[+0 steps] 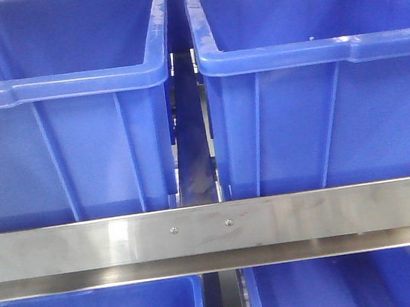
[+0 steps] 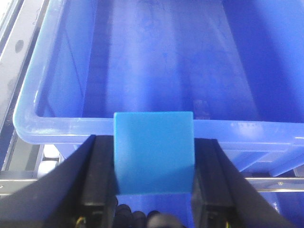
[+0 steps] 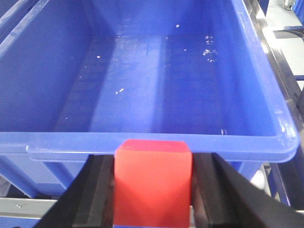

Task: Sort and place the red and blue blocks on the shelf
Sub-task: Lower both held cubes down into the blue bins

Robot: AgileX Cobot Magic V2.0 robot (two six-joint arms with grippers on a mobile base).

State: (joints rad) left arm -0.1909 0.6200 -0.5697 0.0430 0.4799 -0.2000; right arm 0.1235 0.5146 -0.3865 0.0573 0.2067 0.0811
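Blocks are both in hand: the blue block sits clamped between the pads of the left end effector, the red block likewise in the right end effector. Each is poised just short of a bin's near rim, not yet over the cavity. Released here, a block would likely strike the rim or drop in front of the shelf rail. Both arms reach forward, roughly level, jaws closed on the cubes, facing the left bin and the right bin.
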